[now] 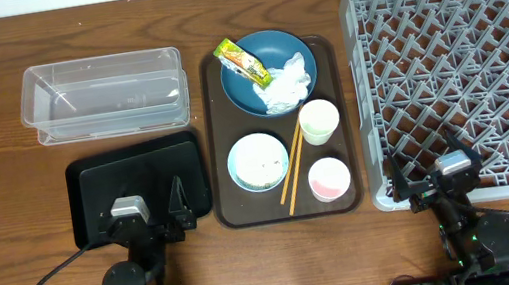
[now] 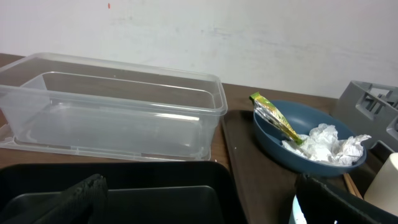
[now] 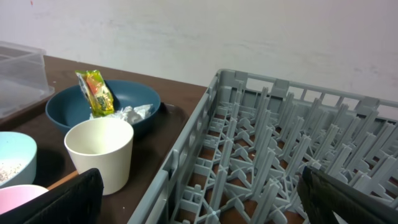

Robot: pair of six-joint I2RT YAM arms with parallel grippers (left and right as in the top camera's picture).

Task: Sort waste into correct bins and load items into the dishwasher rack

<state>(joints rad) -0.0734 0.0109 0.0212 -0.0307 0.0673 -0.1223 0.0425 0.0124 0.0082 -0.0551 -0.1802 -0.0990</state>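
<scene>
Wide and empty: left end effector [image 1: 145,213], right end effector [image 1: 430,175]; plate [image 1: 252,89] well ahead, seemingly midway.

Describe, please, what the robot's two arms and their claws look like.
The left arm and the right arm are black, with rounded joint housings. Each carries a small grey block behind its claw. The left claw and the right claw each have two flat black fingers. A thin black cable curves away from each arm. No markings are legible.
</scene>
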